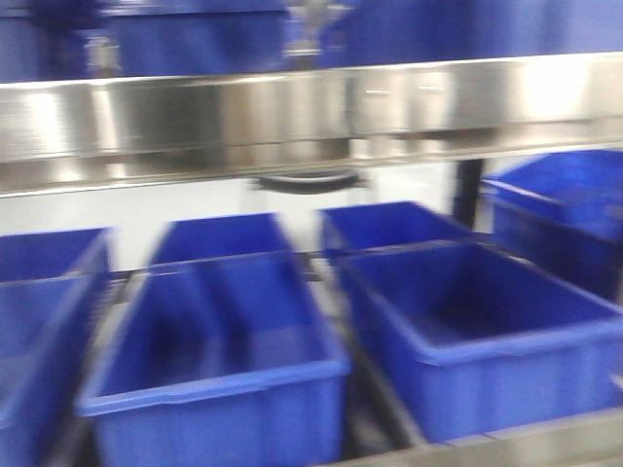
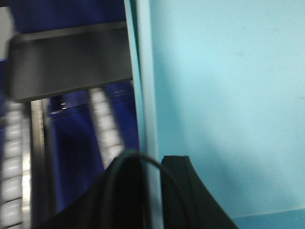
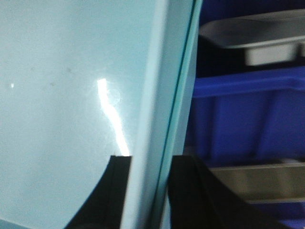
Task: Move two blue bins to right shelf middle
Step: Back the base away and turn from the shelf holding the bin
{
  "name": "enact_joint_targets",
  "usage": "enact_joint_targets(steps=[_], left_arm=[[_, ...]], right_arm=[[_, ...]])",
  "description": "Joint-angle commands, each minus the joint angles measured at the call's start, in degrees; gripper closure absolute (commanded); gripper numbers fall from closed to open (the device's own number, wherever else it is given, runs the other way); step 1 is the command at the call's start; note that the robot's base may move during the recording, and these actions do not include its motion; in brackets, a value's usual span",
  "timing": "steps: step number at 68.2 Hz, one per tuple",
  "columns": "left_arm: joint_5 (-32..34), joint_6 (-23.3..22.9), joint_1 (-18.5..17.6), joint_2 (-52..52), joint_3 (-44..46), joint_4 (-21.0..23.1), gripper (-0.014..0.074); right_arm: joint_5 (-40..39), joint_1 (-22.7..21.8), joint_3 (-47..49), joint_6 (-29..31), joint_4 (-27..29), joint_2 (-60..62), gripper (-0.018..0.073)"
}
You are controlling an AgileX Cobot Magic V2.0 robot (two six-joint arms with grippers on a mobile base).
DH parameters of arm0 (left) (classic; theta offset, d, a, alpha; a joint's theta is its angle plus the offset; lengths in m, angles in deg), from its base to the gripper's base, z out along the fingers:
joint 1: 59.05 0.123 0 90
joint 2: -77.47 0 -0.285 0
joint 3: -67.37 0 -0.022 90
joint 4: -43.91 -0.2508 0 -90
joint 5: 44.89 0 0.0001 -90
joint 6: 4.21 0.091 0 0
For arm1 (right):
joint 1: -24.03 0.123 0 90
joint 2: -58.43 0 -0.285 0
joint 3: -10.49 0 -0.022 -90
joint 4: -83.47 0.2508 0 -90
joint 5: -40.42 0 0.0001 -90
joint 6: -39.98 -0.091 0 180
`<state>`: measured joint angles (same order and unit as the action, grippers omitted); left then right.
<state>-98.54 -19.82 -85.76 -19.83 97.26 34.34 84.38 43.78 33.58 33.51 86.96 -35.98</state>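
Holding the load level is what this step asks, I judge: the left gripper (image 2: 151, 167) has one black finger on each side of the bin (image 2: 228, 95) wall and is pinched onto it at the rim. The right gripper (image 3: 148, 167) is clamped the same way on a pale wall in its own view, so by my reading the bin is carried between the two arms. A second thin edge runs beside the rim in both wrist views; whether that is another bin nested inside I cannot tell. The front view, blurred, is crossed by the broad steel rail of a shelf (image 1: 292, 117), probably the level meant. The bin itself does not show there, so its height against that rail cannot be read. To do it well, both wrists should go at one pace and one height, so the wall is not twisted out of either pinch, and the base should clear the rail before going in. Room is the trouble: dark bins (image 1: 224, 341) stand close side by side below the rail, more dark blue shows above it, and another sits to the right. The left wrist view has a grey rail (image 2: 71, 67) and blurred pale strips near the bin's side. The right wrist view has a dark bin and steel edges just beside it.
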Motion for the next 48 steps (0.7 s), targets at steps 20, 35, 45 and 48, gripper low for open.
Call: enact_joint_targets(steps=[20, 35, 45, 48], left_arm=[[4.22, 0.31, -0.27, 1.09, 1.00, 1.23, 0.0707], [4.22, 0.31, -0.27, 1.09, 1.00, 1.23, 0.0707], [4.22, 0.31, -0.27, 1.09, 1.00, 1.23, 0.0707], [4.22, 0.31, -0.27, 1.09, 1.00, 1.23, 0.0707]], right_arm=[[-5.54, -0.09, 1.16, 0.51, -0.66, 1.12, 0.0713], [-5.54, -0.09, 1.16, 0.51, -0.66, 1.12, 0.0713], [-5.54, -0.09, 1.16, 0.51, -0.66, 1.12, 0.0713], [-5.54, -0.09, 1.16, 0.51, -0.66, 1.12, 0.0713]])
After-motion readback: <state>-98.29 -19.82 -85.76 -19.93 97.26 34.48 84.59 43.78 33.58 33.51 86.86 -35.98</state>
